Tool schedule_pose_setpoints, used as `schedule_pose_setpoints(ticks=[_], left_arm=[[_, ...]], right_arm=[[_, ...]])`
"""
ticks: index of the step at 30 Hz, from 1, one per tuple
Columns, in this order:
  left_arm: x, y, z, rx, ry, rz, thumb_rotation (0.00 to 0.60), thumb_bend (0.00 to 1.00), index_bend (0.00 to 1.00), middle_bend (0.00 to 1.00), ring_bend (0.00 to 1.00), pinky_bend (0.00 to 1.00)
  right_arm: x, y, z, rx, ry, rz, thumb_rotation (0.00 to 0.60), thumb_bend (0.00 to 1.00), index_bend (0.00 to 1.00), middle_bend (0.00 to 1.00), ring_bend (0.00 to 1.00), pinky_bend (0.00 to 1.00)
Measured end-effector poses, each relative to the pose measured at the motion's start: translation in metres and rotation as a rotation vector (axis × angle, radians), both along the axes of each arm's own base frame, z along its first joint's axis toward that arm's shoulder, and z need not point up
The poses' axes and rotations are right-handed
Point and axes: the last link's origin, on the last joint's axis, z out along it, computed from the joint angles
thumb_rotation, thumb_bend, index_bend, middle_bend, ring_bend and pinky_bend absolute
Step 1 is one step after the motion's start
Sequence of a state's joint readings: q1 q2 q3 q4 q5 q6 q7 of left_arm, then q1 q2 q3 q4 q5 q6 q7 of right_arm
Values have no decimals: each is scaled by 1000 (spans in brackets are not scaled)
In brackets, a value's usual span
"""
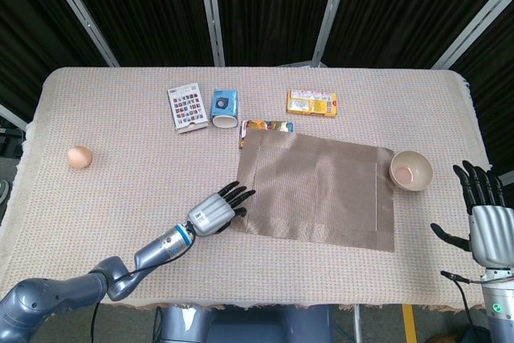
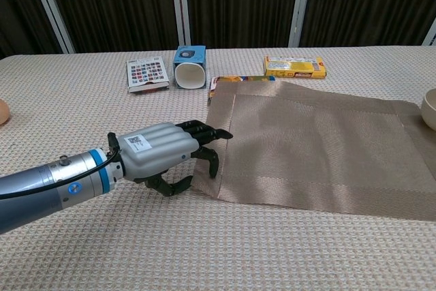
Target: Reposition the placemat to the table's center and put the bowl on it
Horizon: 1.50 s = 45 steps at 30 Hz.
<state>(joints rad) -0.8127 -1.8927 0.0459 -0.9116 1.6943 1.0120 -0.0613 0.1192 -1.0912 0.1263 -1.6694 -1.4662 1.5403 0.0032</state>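
We count one placemat [image 1: 317, 190] on the table [image 1: 120, 158], and one bowl [image 1: 410, 170] just beside its right edge. We see one egg [image 1: 79, 157] far to the left, alone. Along the back we count one card printed with a grid of small pictures [image 1: 186, 107], one blue box with a white cup at its front [image 1: 225, 108], one yellow packet [image 1: 312, 103], and one flat colourful packet [image 1: 267, 126] partly under the placemat's far edge. We count two robot hands: the left hand [image 1: 215, 210] and the right hand [image 1: 485, 218].

Beige woven tablecloth [image 1: 120, 198] on table, black curtains [image 1: 265, 6], grey metal poles [image 1: 210, 6]
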Motion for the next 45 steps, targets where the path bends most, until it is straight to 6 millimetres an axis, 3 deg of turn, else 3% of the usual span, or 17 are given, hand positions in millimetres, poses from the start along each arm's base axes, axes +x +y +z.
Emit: schedule_pose_setpoints(ticks=[10, 22, 36, 45], left_arm=[[3, 0, -4, -11, -12, 20, 600, 552, 637, 0, 0, 0], [7, -6, -1, -23, -39, 11, 600, 555, 673, 0, 0, 0], [15, -46, 29, -90, -71, 33, 600, 554, 695, 0, 0, 0], [2, -81, 56, -57, 42, 80, 600, 555, 695, 0, 0, 0]], right_arm=[[2, 0, 2, -9, -8, 12, 600, 0, 0, 0, 0, 0], [3, 1, 2, -9, -15, 20, 600, 0, 0, 0, 0, 0], [10, 6, 4, -14, -31, 51, 600, 0, 0, 0, 0, 0], [15, 10, 9, -22, -49, 74, 600, 0, 0, 0, 0, 0]])
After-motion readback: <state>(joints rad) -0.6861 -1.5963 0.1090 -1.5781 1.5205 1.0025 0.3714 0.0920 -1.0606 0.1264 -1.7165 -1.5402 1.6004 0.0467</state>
